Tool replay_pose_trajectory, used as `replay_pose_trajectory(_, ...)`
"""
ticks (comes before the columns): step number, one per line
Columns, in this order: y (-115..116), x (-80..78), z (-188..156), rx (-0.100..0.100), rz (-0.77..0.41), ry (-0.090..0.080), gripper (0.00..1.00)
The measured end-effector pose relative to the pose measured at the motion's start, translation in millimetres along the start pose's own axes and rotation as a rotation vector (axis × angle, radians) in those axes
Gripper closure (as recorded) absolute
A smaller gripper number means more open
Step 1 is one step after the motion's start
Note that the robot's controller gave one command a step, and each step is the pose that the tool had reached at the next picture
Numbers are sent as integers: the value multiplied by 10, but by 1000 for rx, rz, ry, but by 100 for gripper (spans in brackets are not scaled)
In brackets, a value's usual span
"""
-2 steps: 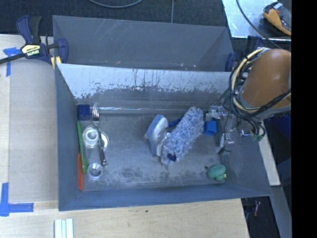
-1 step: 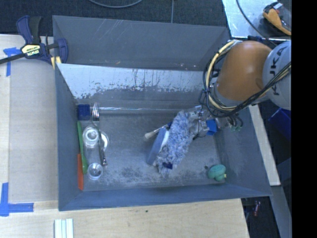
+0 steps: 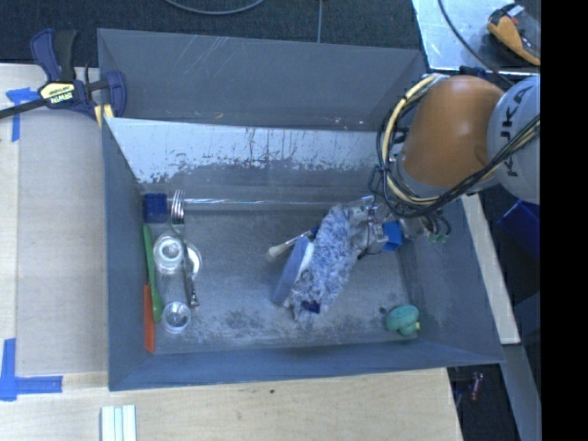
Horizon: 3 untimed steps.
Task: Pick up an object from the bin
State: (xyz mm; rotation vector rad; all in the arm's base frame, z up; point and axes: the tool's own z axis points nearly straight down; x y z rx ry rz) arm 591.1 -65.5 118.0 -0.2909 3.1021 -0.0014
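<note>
Claw (image 3: 375,230) at upper end of crumpled blue-white speckled cloth (image 3: 323,263); long axis slants away from claw toward middle of grey metal bin (image 3: 239,292). State of claw: cannot tell.

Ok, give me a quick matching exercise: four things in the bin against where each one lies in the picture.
Things:
1. blue-and-white cloth
2. green lump
3. orange stick
4. small blue block

Places:
A. lower left corner
B. middle, its upper end by the gripper
C. upper left corner
D. lower right corner

Pairs: 1-B, 2-D, 3-A, 4-C.
</note>
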Motion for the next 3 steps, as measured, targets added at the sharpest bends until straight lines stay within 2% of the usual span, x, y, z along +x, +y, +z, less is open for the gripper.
replay_pose_trajectory(1,225,2,-1297,0,-19,0,100)
replay_pose_trajectory(2,108,83,-1371,0,-35,2,100)
replay_pose_trajectory(3,600,330,-999,1,-323,-8,100)
